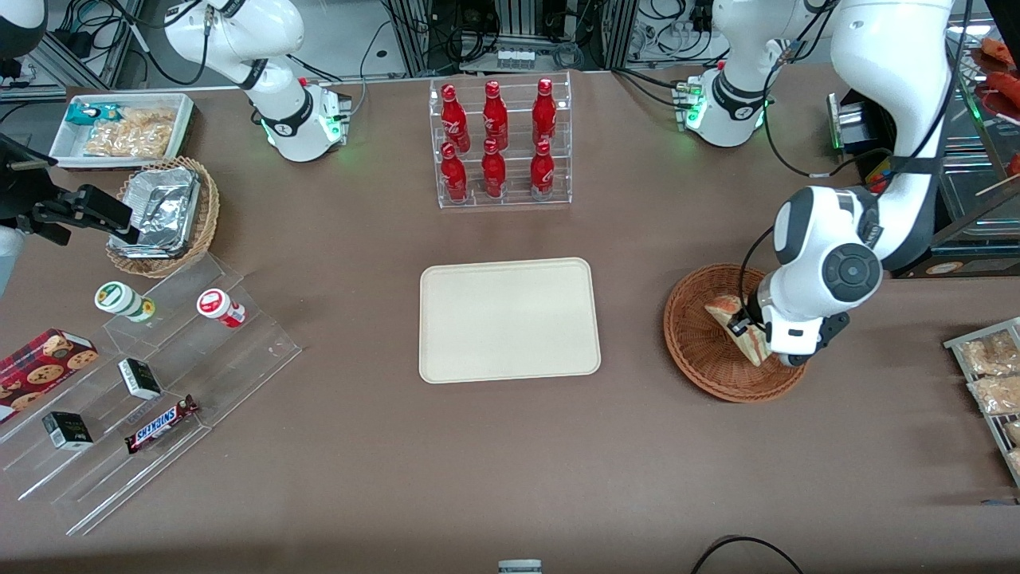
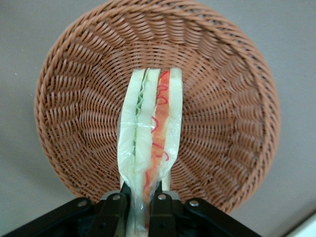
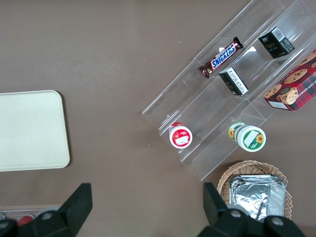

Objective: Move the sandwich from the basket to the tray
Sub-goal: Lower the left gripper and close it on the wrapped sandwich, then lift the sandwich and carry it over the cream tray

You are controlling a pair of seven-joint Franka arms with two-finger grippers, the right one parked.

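The sandwich (image 2: pixel 150 133), a wrapped wedge of white bread with green and pink-red filling, stands on edge inside the reddish-brown wicker basket (image 2: pixel 89 64). My gripper (image 2: pixel 140 210) is shut on the sandwich's near end, one finger on each bread face. In the front view the sandwich (image 1: pixel 737 319) shows in the basket (image 1: pixel 701 363) beside the gripper (image 1: pixel 761 339), toward the working arm's end of the table. The cream tray (image 1: pixel 508 319) lies flat at the table's middle with nothing on it.
A clear rack of red bottles (image 1: pixel 500 143) stands farther from the camera than the tray. A tiered acrylic stand with snacks (image 1: pixel 151 391), a tan basket of foil containers (image 1: pixel 163 215) and a white bin (image 1: pixel 123 127) sit toward the parked arm's end. Packets (image 1: pixel 988 375) lie beside the basket.
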